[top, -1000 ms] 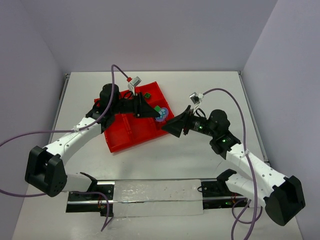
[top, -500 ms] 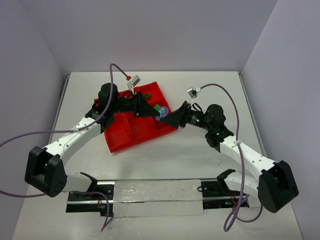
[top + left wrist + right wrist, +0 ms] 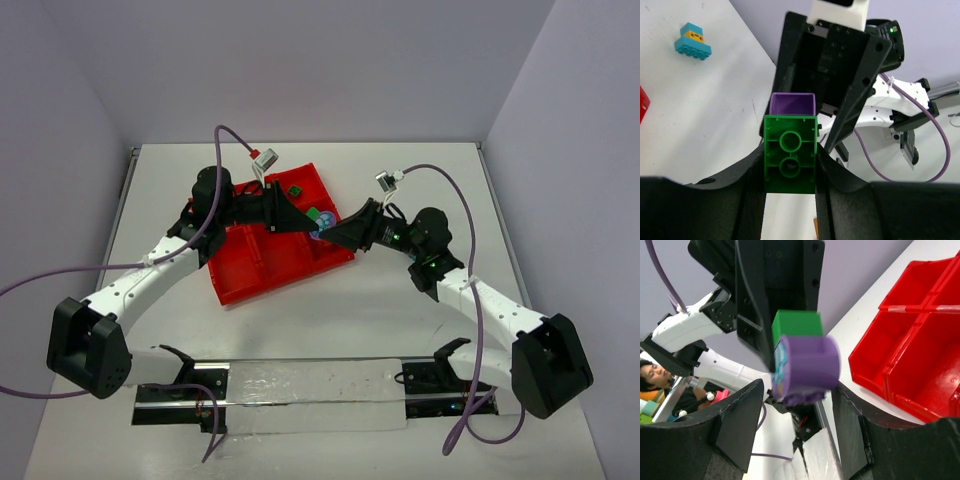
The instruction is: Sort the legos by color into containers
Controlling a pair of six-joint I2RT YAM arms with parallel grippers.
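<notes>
Evidently sorting is running partway: one green piece is sitting in the tray (image 3: 250, 282) at mid-surface (image 3: 400, 320). Above its right side, left fingers (image 3: 752, 200) are clamping a green brick (image 3: 790, 160) and right fingers (image 3: 740, 425) are open around the purple brick (image 3: 792, 104) joined to it. A light blue brick (image 3: 693, 41) is lying outside, unsorted.

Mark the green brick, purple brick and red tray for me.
green brick (image 3: 790, 160): left wrist view, its underside.
purple brick (image 3: 810, 365): right wrist view, its near face.
red tray (image 3: 935, 370): right wrist view, bare compartment floor.

White table (image 3: 370, 310), pale lilac walls (image 3: 300, 70), translucent strip (image 3: 310, 395) along near edge.
</notes>
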